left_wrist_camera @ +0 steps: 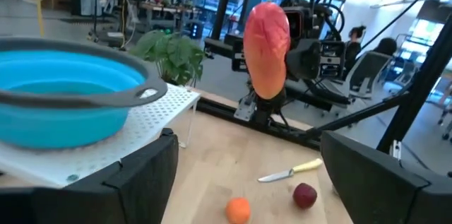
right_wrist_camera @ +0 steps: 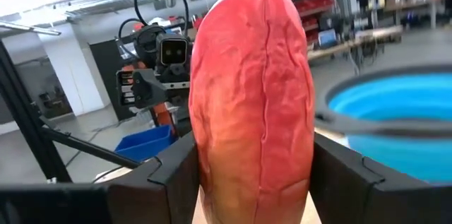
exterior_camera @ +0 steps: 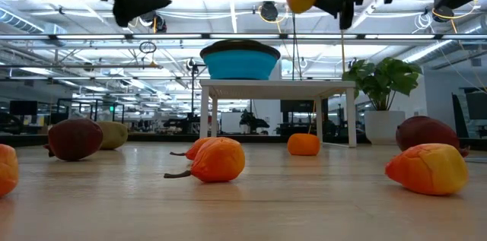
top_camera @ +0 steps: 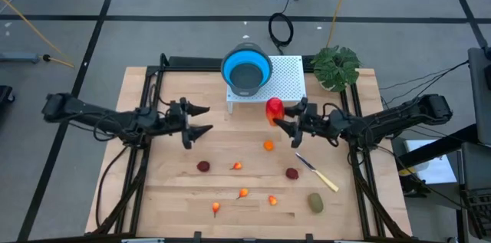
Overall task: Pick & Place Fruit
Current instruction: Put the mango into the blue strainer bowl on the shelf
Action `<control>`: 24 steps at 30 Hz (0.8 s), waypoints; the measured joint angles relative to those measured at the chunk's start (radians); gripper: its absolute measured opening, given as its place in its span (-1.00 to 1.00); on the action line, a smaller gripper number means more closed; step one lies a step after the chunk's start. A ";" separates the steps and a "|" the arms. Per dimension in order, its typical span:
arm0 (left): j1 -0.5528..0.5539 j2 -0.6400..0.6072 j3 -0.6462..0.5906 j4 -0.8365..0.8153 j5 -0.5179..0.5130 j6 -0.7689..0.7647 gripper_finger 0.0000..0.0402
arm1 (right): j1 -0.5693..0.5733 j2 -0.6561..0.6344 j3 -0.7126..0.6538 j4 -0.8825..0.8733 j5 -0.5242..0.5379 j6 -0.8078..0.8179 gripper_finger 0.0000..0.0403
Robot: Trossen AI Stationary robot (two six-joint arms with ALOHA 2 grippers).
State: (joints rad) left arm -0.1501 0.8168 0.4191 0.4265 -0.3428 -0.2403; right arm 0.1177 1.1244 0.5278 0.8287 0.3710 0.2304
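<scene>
Above the table, the right gripper (top_camera: 287,119) is clamping the red-yellow fruit (top_camera: 274,109); its wrist view is only partly hiding the empty, wide-spread left gripper (top_camera: 201,120) that the high view shows.

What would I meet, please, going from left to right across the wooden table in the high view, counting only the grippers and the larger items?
Left gripper, open and empty → blue bowl on the white stand → red-yellow fruit in the right gripper → knife → potted plant.
</scene>
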 joint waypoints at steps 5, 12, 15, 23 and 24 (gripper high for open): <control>0.000 0.141 0.132 -0.009 0.000 0.063 0.72 | 0.000 -0.001 0.000 0.029 -0.004 -0.074 0.03; 0.004 0.315 0.307 -0.011 0.001 0.162 0.72 | 0.000 0.000 0.000 0.033 -0.005 -0.136 0.03; 0.017 0.370 0.359 -0.013 0.001 0.165 0.72 | 0.000 0.000 0.000 0.036 -0.005 -0.160 0.03; 0.053 0.493 0.481 -0.012 0.034 0.160 0.73 | 0.000 0.000 0.000 0.036 -0.009 -0.172 0.03; 0.055 0.509 0.496 -0.014 0.048 0.160 0.73 | 0.000 0.000 0.000 0.036 -0.009 -0.172 0.03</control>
State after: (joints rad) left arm -0.0950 1.3257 0.9149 0.4126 -0.2946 -0.0803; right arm 0.1177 1.1240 0.5278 0.8646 0.3622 0.0586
